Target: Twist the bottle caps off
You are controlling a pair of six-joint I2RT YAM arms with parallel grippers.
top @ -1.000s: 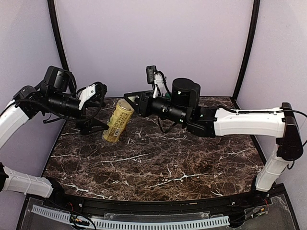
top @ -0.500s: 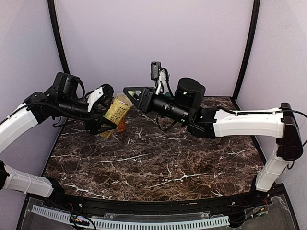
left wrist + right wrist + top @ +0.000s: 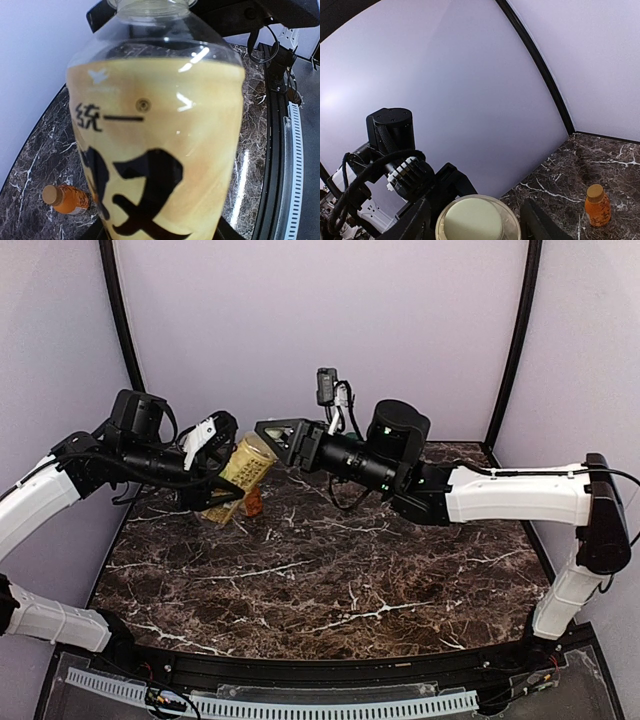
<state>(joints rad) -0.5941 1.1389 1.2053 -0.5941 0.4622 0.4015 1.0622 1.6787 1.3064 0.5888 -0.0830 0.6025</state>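
The tall yellowish tea bottle [image 3: 243, 468] hangs tilted above the back left of the table, its top toward the right arm. My left gripper [image 3: 222, 480] is shut on its body; in the left wrist view the bottle [image 3: 160, 140] fills the frame and the left gripper [image 3: 160, 235] has a dark finger at each lower side. The cream-white cap [image 3: 472, 220] sits on the bottle's neck. My right gripper [image 3: 475, 212] is open, its fingers [image 3: 417, 220] flanking the cap with gaps. A squat orange bottle [image 3: 253, 502] stands on the table beyond, its orange cap [image 3: 595, 190] on.
The dark marble table [image 3: 350, 570] is ringed by lilac walls with black corner posts [image 3: 510, 340]. The left arm's wrist [image 3: 390, 145] sits close behind the tea bottle. The orange bottle [image 3: 70, 199] is just below and beside the held bottle.
My left gripper has shut on the tea bottle's body and moved in toward the right arm. My right gripper has let go of the cap and opened. The orange bottle now shows behind.
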